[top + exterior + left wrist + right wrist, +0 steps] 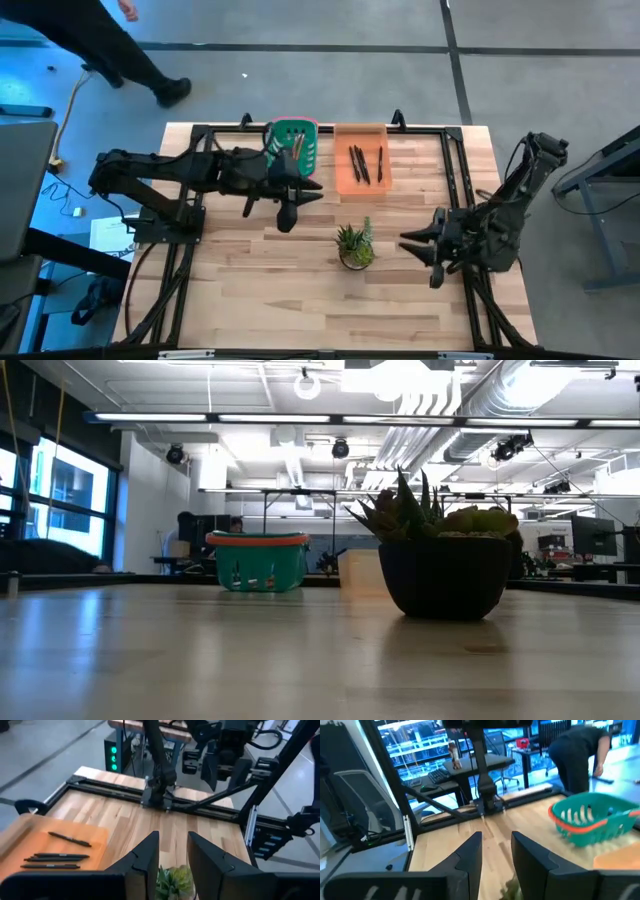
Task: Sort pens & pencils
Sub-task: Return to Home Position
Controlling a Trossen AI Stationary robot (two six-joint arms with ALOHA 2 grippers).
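From above, the wooden desk (250, 290) carries a green bin (292, 133) and an orange tray (360, 180) side by side at its far edge. The pencils (298, 147) lie inside the bin, and the pens (362, 163) lie together on the tray. A potted succulent (355, 247) stands near the middle of the desk. The left tool (305, 190) hangs over the desk just in front of the bin. The right tool (415, 245) hangs beside the succulent, on its right. A person (110, 45) is on the floor beyond the desk's far left corner.

At desk level, the green bin (257, 565) and the succulent's dark pot (445, 575) stand on the wood, with the tray (358, 570) between them and farther back. Neither tool shows here.

In the left wrist view, the left tool (173, 840) has its fingers spread, with nothing between them. It looks across the desk at the other arm. The pens (55, 856) lie flat on the orange tray (90, 832), and the succulent (172, 880) sits below the fingers.

In the right wrist view, the right tool (496, 840) is also spread and empty. The green bin (592, 817) stands on the desk ahead, and a corner of the tray (620, 859) sits beside it. The person (577, 755) bends over in the room behind.
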